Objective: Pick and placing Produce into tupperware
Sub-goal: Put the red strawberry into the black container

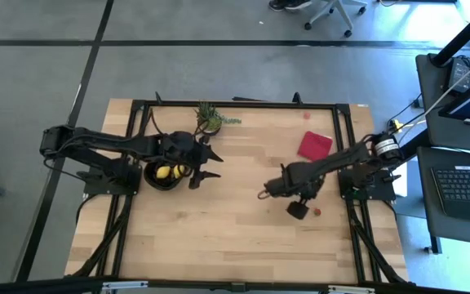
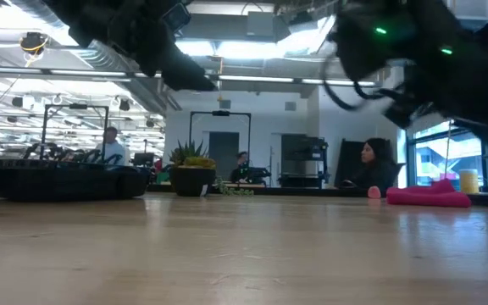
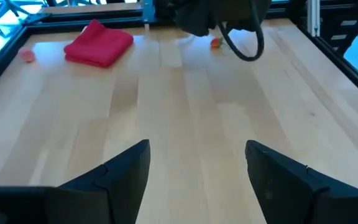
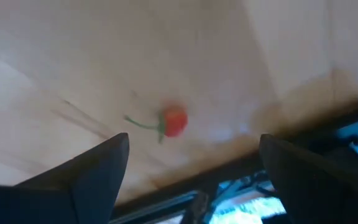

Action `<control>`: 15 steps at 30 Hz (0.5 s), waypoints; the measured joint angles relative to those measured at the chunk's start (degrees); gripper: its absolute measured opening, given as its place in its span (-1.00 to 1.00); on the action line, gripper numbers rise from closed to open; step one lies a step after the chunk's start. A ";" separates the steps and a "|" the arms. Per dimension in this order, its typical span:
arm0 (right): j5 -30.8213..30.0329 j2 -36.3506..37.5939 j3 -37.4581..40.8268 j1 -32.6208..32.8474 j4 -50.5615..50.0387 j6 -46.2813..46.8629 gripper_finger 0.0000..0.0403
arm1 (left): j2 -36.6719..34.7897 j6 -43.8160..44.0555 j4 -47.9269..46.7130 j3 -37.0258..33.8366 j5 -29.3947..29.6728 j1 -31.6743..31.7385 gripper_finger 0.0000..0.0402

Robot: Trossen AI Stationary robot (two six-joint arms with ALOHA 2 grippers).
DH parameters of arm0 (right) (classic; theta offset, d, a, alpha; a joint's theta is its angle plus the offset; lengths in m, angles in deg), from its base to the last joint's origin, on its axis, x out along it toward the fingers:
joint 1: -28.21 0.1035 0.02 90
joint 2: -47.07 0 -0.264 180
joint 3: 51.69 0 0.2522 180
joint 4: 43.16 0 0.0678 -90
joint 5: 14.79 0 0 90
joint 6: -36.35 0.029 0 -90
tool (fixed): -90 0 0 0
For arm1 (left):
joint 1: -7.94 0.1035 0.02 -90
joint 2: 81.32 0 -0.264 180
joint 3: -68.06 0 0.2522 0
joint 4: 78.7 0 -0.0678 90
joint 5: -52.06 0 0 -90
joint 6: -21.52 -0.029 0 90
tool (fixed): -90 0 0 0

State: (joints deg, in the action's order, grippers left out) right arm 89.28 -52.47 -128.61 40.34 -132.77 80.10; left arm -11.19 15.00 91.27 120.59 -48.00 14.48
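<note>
The black tupperware [image 1: 163, 176] sits at the table's left with yellow produce [image 1: 164, 171] inside. It also shows at the left of the low view [image 2: 66, 182]. My left gripper [image 1: 213, 164] hovers open just right of it, nothing between its fingers [image 3: 197, 146]. My right gripper [image 1: 299, 209] is open above the table's right part, tipped downward. A small red fruit with a green stem [image 4: 174, 121] lies on the wood ahead of its fingers, untouched. It also shows in the high view [image 1: 317, 211].
A red cloth [image 1: 314, 145] lies at the far right, with a small pinkish piece [image 1: 306, 115] beyond it. A potted green plant [image 1: 210, 120] stands at the far edge. The black frame rail [image 4: 241, 180] runs some way to the right of the red fruit. Bare wood lies between the arms.
</note>
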 joint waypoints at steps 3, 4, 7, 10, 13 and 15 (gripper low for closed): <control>0.61 0.00 4.12 2.82 1.67 -0.35 0.79 | 0.00 -0.04 0.26 0.00 -0.01 -0.08 0.26; 0.69 0.00 5.55 3.71 3.09 -0.55 0.79 | 0.00 -0.08 0.24 0.00 -0.02 -0.09 0.26; 1.13 0.00 9.18 6.04 5.83 -0.64 0.79 | -0.01 -0.09 0.26 0.00 0.05 -0.07 0.26; 1.20 0.00 11.42 7.70 9.31 -0.76 0.79 | 0.00 -0.09 0.26 0.00 0.06 -0.07 0.26; 1.20 0.00 12.32 8.55 12.69 -2.02 0.79 | 0.00 -0.09 0.26 0.00 0.07 -0.07 0.26; 1.22 0.00 12.68 8.84 15.89 -2.71 0.79 | 0.00 -0.11 0.27 0.00 0.11 -0.07 0.26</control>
State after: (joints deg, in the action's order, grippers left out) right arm 90.50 -52.47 -115.93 49.18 -116.88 77.39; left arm -11.19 14.89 91.55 120.59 -47.89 14.42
